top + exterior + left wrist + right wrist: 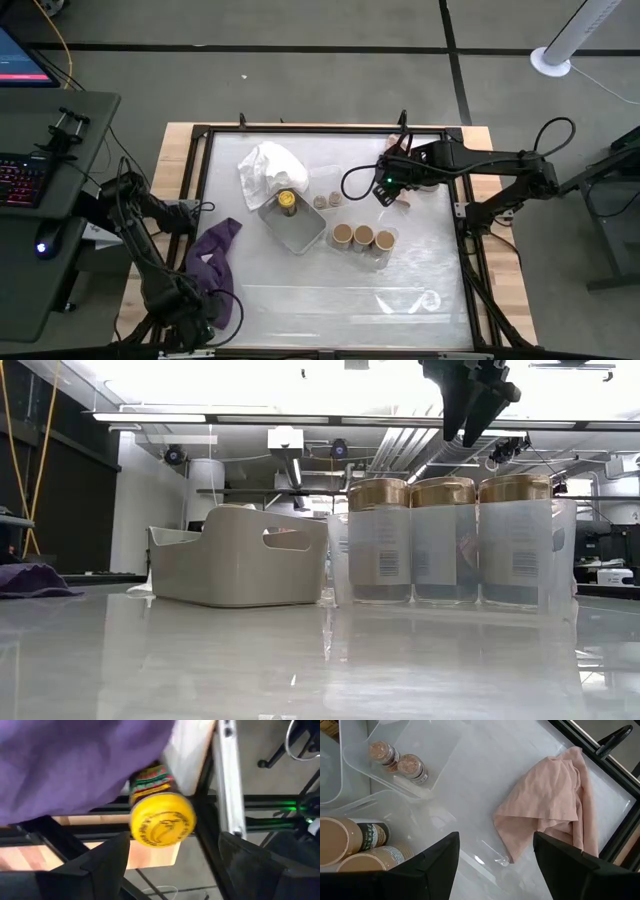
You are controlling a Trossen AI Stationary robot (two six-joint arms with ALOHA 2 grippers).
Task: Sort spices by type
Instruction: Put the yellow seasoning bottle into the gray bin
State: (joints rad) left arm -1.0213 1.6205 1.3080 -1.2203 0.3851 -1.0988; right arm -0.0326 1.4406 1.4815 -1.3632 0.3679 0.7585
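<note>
Three wider tan-topped jars (363,238) (443,540) stand in a row inside a clear bin. Two tiny brownish jars (326,200) (397,760) stand in another clear bin. One yellow-lidded jar (287,200) stands in the grey tray (305,238). The second yellow-lidded jar (162,817) stands upright, partly under the purple cloth (75,765), lid toward my left gripper (174,842). That gripper is open at the table's near left corner (200,328), its fingers higher than the lid. My right gripper (496,840) (385,192) hangs open above the table beside the pink cloth (555,805).
A white cloth (270,165) lies at the tray's far side. The purple cloth (215,265) drapes over the table's near left part. The black table frame (227,780) runs close by my left gripper. Bare table surface (330,300) lies in front of the jars.
</note>
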